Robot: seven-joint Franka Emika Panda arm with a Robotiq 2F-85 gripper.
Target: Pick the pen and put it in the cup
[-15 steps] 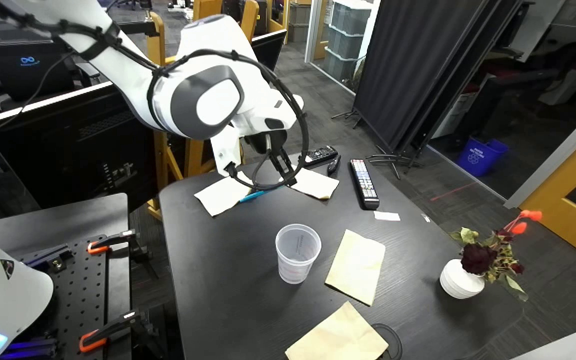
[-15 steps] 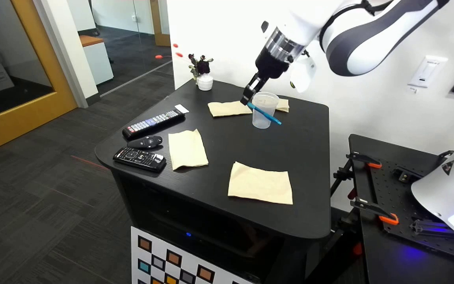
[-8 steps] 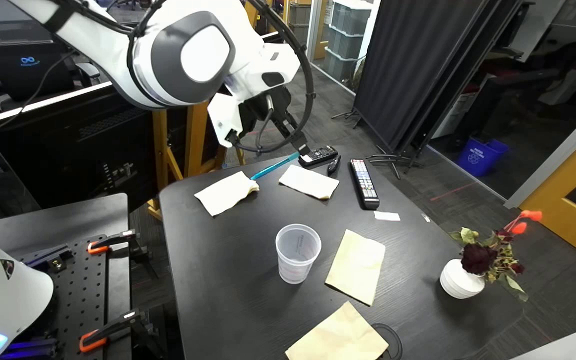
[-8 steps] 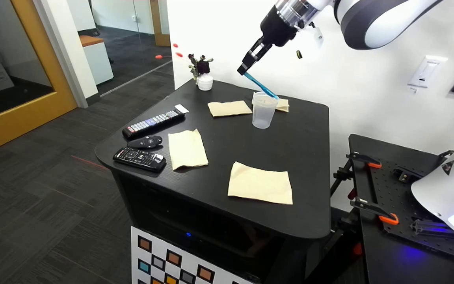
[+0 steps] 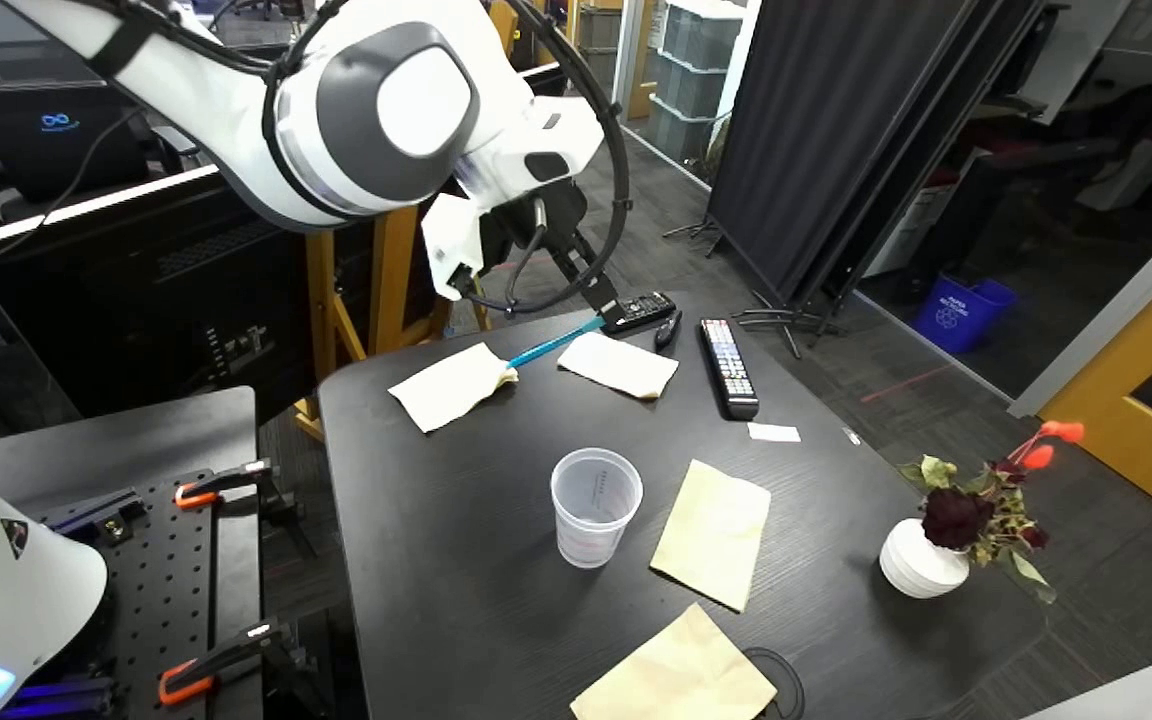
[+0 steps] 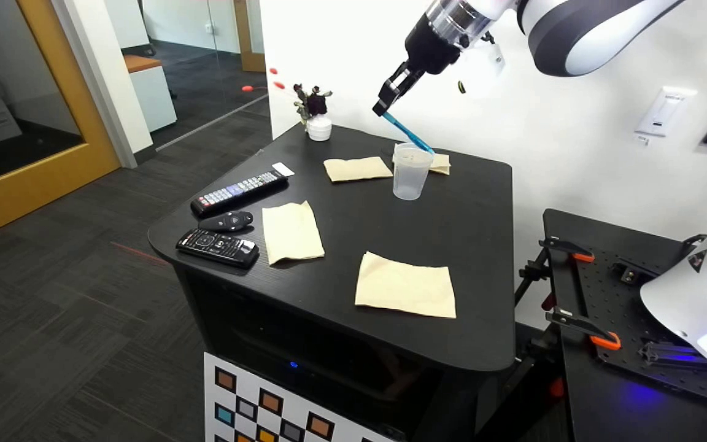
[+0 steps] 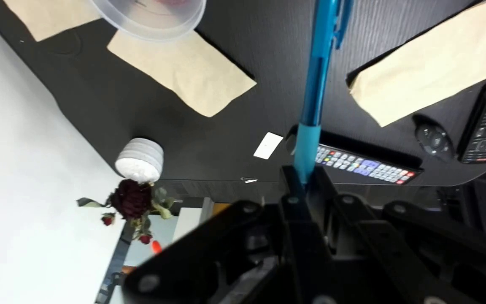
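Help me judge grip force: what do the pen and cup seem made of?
The pen: probably hard plastic; its glossy blue section looks see-through in the wrist view. The duller teal part could be rubber. The cup: likely smooth, thin plastic, its wall cloudy but translucent.

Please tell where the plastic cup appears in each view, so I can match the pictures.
In an exterior view: the cup, below centre; white pot farther right.
In an exterior view: the cup, above and right of centre; white pot to its upper left.
In the wrist view: the cup, left of centre, cut by the top edge; white pot below it.
Shared landmark: the white pot.
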